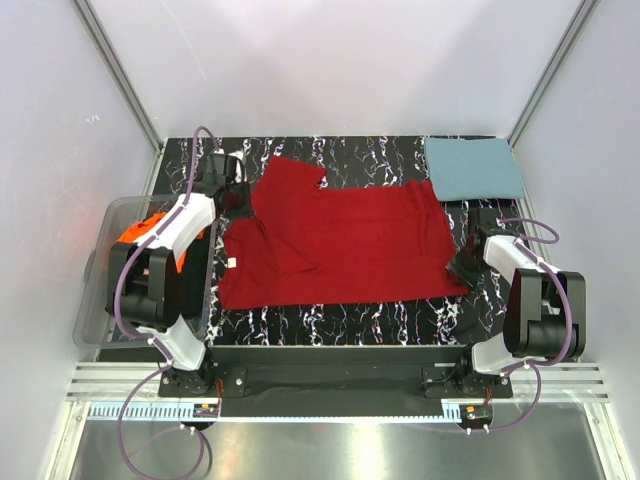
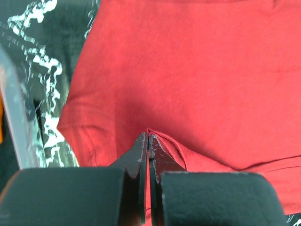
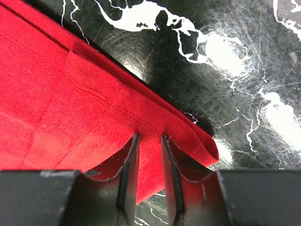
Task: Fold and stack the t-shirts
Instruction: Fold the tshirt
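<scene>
With both grippers at the red t-shirt (image 1: 340,240) spread mid-table, left gripper (image 2: 148,141) clamped on a fold, right gripper (image 3: 149,141) open at the hem corner, you're mid-fold; next, close the right gripper, then lift together evenly.

A deep red t-shirt (image 1: 340,240), a dusty teal-blue one (image 1: 474,168) and an orange one (image 1: 140,232) sit by a black, white-veined table (image 1: 380,160).

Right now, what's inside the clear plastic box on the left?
An orange shirt lies inside the clear box. The left arm hangs over the box and covers most of it, but orange shows on both sides of the arm and a black cloth shows too.
</scene>
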